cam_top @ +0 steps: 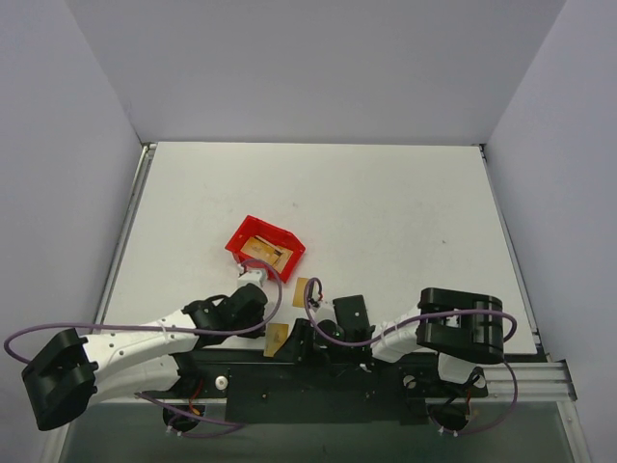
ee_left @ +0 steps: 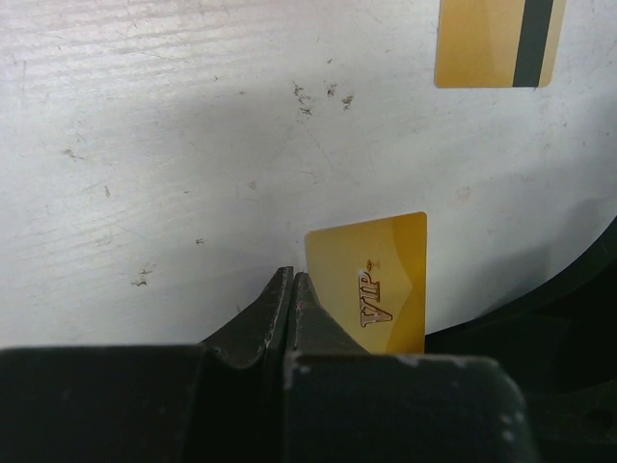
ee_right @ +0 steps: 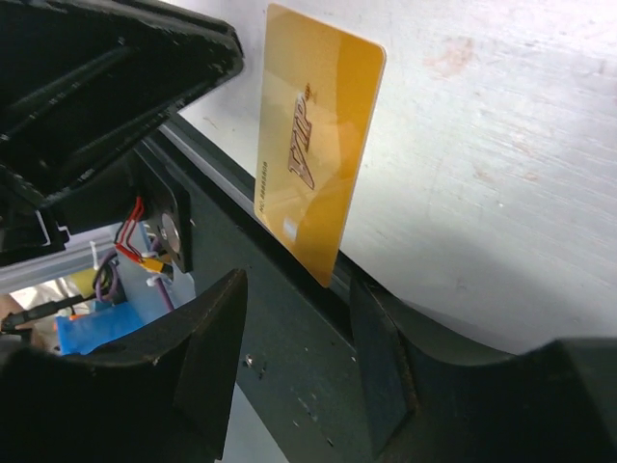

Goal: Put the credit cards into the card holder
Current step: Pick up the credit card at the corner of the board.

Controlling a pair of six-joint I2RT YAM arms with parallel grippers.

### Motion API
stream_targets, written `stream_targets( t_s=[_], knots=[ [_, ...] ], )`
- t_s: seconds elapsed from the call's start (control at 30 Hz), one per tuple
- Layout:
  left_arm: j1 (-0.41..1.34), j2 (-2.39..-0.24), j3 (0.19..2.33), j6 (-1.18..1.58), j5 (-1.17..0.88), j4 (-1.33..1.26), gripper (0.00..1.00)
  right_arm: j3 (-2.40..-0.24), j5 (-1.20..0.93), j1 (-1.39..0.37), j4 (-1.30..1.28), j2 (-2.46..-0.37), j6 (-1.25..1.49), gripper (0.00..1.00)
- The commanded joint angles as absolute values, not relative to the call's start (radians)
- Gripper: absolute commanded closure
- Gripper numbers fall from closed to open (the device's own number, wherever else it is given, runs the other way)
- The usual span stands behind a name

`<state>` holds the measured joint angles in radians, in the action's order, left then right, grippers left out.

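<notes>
A gold credit card marked VIP (ee_right: 313, 145) lies at the table's near edge (cam_top: 277, 340), with its lower corner overhanging the black frame. My right gripper (ee_right: 299, 328) is open just below that corner, and nothing is between its fingers. My left gripper (ee_left: 291, 282) is shut and empty. Its tips rest on the table just left of the same VIP card (ee_left: 371, 285). A second credit card with a dark stripe (ee_left: 496, 43) lies flat farther out (cam_top: 302, 291). More gold cards (cam_top: 262, 251) sit in the red bin. I cannot make out the card holder among the black arm parts.
The red plastic bin (cam_top: 241, 236) stands tilted on the white table, left of centre. The black base frame (ee_right: 289, 386) and both arm bases crowd the near edge. A purple cable (cam_top: 289, 328) loops over each wrist. Grey walls close in three sides.
</notes>
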<state>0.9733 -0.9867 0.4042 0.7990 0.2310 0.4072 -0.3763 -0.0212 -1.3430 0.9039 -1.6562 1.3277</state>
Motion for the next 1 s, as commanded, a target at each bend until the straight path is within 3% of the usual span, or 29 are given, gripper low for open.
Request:
stream_targets(
  t_s=[0.0,0.53,0.7,0.97],
  knots=[
    [0.971,-1.009,0.388,0.807,0.181,0.336,1.00,-0.364,0.032,-1.322,0.979,-1.709,1.361,0.58],
    [0.971,-0.986,0.357,0.811,0.161,0.308,1.00,-0.364,0.086,-1.305,0.959,-1.709,1.322,0.85],
    [0.971,-0.942,0.354,0.815,0.182,0.301,1.00,-0.391,0.095,-1.305,0.826,-1.648,1.255,1.00],
    [0.948,-0.819,0.414,0.810,0.314,0.353,0.96,-0.408,0.092,-1.266,0.634,-1.476,1.128,1.00]
  ],
)
